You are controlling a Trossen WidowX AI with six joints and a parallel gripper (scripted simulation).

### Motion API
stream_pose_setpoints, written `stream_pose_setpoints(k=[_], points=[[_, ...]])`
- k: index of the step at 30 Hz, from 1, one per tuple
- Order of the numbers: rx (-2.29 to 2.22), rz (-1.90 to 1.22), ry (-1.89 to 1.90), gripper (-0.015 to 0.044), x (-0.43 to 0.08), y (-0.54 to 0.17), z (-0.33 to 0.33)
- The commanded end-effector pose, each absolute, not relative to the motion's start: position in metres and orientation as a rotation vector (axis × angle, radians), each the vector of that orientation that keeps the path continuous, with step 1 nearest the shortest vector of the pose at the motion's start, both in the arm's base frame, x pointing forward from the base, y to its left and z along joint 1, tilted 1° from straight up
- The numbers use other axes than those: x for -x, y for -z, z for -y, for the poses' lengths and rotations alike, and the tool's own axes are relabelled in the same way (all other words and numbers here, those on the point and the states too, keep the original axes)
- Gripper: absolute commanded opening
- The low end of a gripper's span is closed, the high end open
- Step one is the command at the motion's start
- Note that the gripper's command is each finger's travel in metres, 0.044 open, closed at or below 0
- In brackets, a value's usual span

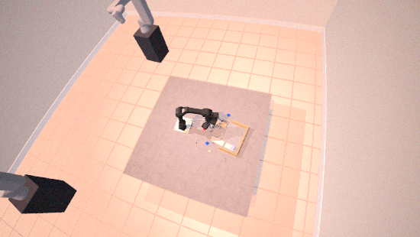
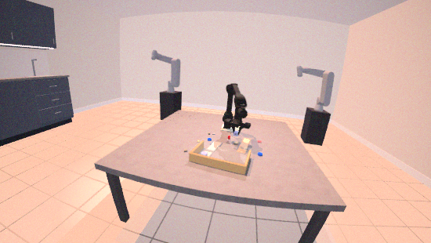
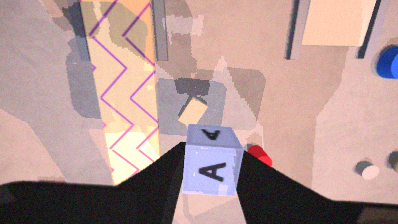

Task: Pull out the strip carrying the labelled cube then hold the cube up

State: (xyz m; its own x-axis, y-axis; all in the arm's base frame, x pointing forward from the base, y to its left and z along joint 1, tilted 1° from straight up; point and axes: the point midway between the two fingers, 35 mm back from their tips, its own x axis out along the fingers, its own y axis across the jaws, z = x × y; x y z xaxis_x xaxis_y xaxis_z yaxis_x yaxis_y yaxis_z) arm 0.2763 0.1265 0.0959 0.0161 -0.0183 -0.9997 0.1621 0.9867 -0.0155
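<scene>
- Firmly now: my black fingers [image 1: 206,124] [image 2: 245,125] are clamped on the pale blue cube marked with a black letter A [image 2: 236,133] [image 3: 210,170], one on each side face. It is up off the tabletop [image 2: 157,157], and I read this as the closing lift.
- Even pressure suits a smooth, hard-looking block like this. I should keep the squeeze steady; loosening to improve the seat would risk a drop.
- The cube sits squarely between my fingertips with its letters unobscured. I want the wrist held at this angle, since a quick roll could let the block pivot.
- Below lies the cream strip with purple zigzag lines [image 1: 221,124] [image 2: 245,146] [image 3: 129,90], one end reaching out past its dark rails. I judge the pulling done, so no more contact is called for there.
- The plain cream strip [image 1: 218,141] [image 2: 211,146] [image 3: 336,22] lies between its own rails, well apart from my grip. It must not be tugged, so I should stay above it.
- Any further rise should go straight up and slowly, clear of the small red cylinder [image 1: 204,129] [image 2: 229,137] [image 3: 259,155] and the yellow wooden border [image 1: 243,141] [image 2: 219,162].
- Once high enough, I should simply stop and hold. A sudden halt could jar the cube, so easing into stillness seems best.
</scene>
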Motion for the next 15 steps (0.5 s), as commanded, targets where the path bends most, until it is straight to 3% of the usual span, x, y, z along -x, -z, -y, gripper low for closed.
stream_pose_setpoints(k=[1,15], points=[[-0.121,-1.538,0.138,0.0000,-0.2760,-0.1162,-0.1268],[-0.121,-1.538,0.138,0.0000,-0.2754,-0.1238,-0.1267]])
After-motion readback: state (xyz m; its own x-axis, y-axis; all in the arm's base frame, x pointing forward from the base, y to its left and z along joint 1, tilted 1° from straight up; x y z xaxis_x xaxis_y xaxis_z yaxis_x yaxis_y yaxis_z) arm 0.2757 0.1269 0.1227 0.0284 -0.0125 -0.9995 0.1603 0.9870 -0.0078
